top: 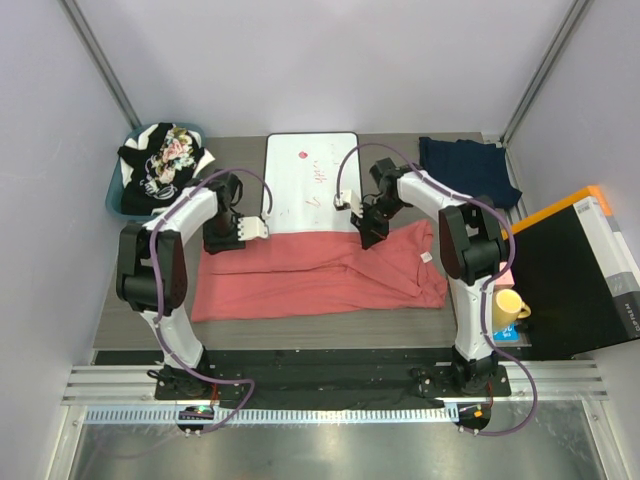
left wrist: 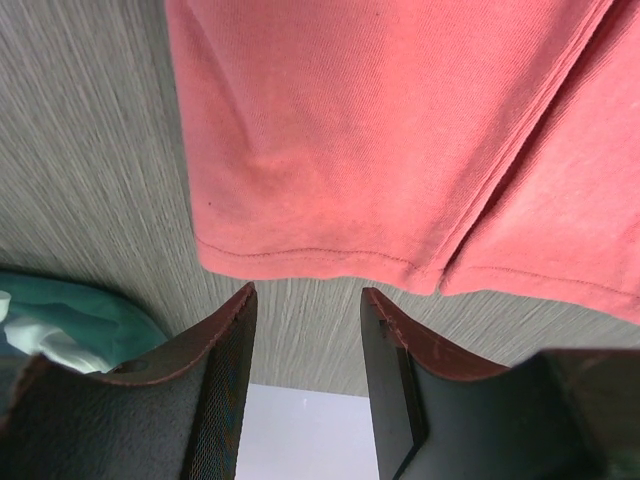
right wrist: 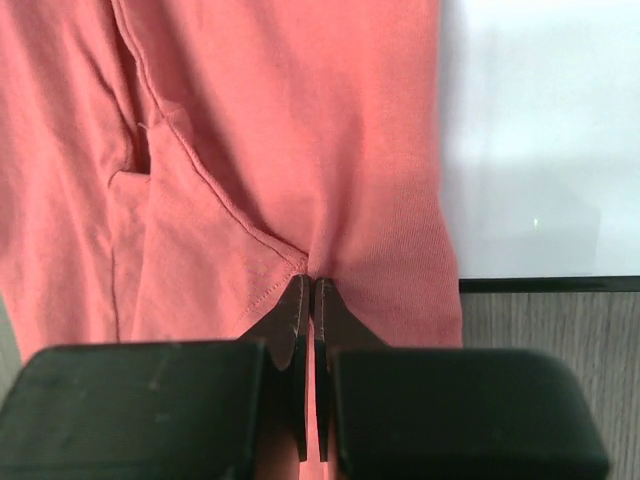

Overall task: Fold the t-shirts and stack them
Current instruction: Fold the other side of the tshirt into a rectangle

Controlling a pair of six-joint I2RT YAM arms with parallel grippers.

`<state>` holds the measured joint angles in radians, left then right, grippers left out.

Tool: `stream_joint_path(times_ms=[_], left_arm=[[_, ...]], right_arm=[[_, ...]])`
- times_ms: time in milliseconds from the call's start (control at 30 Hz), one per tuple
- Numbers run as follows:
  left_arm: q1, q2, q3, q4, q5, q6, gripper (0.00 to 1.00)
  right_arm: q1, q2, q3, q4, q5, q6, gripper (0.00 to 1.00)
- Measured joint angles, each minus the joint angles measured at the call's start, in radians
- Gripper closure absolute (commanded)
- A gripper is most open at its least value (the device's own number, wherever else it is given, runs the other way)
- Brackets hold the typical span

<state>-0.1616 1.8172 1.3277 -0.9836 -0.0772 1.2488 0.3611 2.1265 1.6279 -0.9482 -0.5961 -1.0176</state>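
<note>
A salmon t-shirt lies spread across the middle of the table, partly folded lengthwise. My right gripper is shut on a pinch of its far edge, next to the white board; in the right wrist view the fingertips meet on the salmon cloth. My left gripper hovers at the shirt's far left corner. It is open and empty, and the shirt's hem lies just beyond its tips. A navy t-shirt lies folded at the back right. Black and floral shirts are piled in a basket.
A white board with a black rim lies behind the salmon shirt; it also shows in the right wrist view. A teal basket stands at the back left. A yellow mug and a black box with an orange edge sit at the right.
</note>
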Motion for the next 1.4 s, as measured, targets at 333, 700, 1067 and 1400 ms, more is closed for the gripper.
stream_joint_path(times_ms=[333, 700, 1067, 1400], left_arm=[[0.0, 0.015, 0.017, 0.0, 0.018, 0.016, 0.53], [-0.002, 0.019, 0.029, 0.001, 0.026, 0.016, 0.53], [-0.002, 0.019, 0.029, 0.001, 0.026, 0.016, 0.53], [-0.002, 0.019, 0.029, 0.002, 0.026, 0.014, 0.53]], right_arm=[[0.008, -0.082, 0.013, -0.087, 0.038, -0.026, 0.7], [0.009, -0.117, 0.016, -0.11, 0.063, -0.011, 0.64], [-0.009, -0.038, 0.029, -0.116, 0.043, 0.012, 0.66], [-0.021, 0.034, 0.084, -0.115, 0.042, 0.023, 0.65]])
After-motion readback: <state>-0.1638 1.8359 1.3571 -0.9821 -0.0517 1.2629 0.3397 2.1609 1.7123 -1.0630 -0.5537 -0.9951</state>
